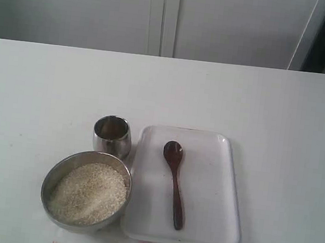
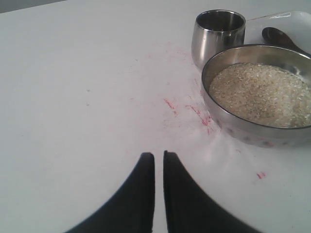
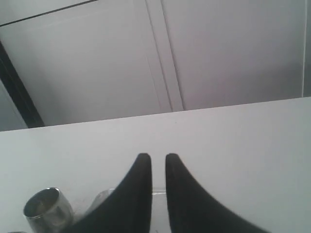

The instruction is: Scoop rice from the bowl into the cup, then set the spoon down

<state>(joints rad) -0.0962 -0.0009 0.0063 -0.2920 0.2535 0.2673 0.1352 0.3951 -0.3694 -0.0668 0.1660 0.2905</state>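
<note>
The steel bowl (image 1: pixel 49 177) holds a heap of rice (image 1: pixel 89 192) near the table's front, left of a white tray (image 1: pixel 214 181). Just behind the bowl stands the small steel cup (image 1: pixel 113 135). The dark wooden spoon (image 1: pixel 174 182) lies on the tray, head to the far side. Neither gripper shows in the exterior view. My left gripper (image 2: pixel 159 155) is part open and empty above bare table, well short of the bowl (image 2: pixel 252 133), rice (image 2: pixel 260 92), cup (image 2: pixel 217 36) and spoon (image 2: pixel 282 36). My right gripper (image 3: pixel 158 156) is shut and empty, with the cup (image 3: pixel 46 208) off to one side.
The white table (image 1: pixel 48 84) spreads wide around the objects, with red marks (image 2: pixel 194 111) on it beside the bowl. A pale panelled wall (image 1: pixel 163 15) runs along the table's far edge. A tray edge (image 3: pixel 159 193) glints between the right fingers.
</note>
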